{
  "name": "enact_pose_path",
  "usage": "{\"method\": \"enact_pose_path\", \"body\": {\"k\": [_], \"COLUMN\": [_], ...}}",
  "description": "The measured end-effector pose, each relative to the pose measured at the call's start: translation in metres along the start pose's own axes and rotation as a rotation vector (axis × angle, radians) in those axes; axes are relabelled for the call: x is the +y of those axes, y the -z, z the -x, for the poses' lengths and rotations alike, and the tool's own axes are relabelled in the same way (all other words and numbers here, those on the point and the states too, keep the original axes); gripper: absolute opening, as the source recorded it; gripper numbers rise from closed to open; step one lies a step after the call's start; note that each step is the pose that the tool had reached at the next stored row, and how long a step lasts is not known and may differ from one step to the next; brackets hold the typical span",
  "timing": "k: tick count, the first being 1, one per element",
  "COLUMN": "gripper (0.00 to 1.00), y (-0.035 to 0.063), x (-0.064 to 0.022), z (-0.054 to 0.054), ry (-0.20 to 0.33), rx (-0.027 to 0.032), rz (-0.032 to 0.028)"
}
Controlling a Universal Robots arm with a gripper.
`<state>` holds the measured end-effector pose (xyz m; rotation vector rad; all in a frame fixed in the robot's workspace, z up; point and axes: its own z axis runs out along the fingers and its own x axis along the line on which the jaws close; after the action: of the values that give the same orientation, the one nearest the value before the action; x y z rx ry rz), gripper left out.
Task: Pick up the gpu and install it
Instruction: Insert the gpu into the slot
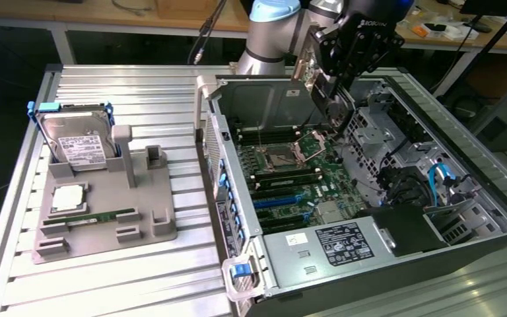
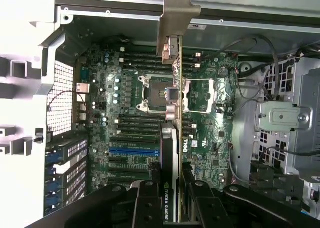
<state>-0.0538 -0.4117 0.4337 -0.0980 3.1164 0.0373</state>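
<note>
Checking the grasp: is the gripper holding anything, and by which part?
Yes: the gripper holds the gpu, clamped across its flat faces, away from its silver bracket.

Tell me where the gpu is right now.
Exterior view, upper centre: the gpu hangs in the gripper over the motherboard of the open computer case, near the CPU socket.

1. Arm [image 1: 267, 33]: 1. Gripper [image 2: 172, 203]: 1.
2. gpu [image 2: 169, 148]: 1.
3. Open PC case [image 1: 211, 142]: 1.
4. Inside the case: 1 motherboard [image 1: 324, 175], 1 CPU socket [image 1: 284, 158], 1 power supply [image 1: 342, 241].
5. Long blue slot [image 2: 132, 150] on the board: 1.
6. Grey fixture tray [image 1: 103, 232]: 1.
7. On the tray: 1 hard drive [image 1: 77, 139], 1 CPU chip [image 1: 68, 198], 1 green RAM stick [image 1: 100, 216].
8. Light-blue cables [image 1: 438, 177] near the drive bays: can't count them.
</note>
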Motion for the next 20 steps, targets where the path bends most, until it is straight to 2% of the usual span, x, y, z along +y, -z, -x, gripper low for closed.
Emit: {"method": "enact_pose_path", "body": {"k": [2,6,9,20], "gripper": [0.27,0.27,0.27,0.27], "y": [0.0000,-0.0003,-0.0003,-0.0005], "x": [-0.0001,-0.0008,-0.0009,-0.0009], "z": [0.001,0.013,0.013,0.013], "ry": [0.000,0.000,0.000,0.218], "rx": [0.0000,0.0000,0.0000,0.0069], "rz": [0.0000,-0.0001,0.0000,0.0055]}}
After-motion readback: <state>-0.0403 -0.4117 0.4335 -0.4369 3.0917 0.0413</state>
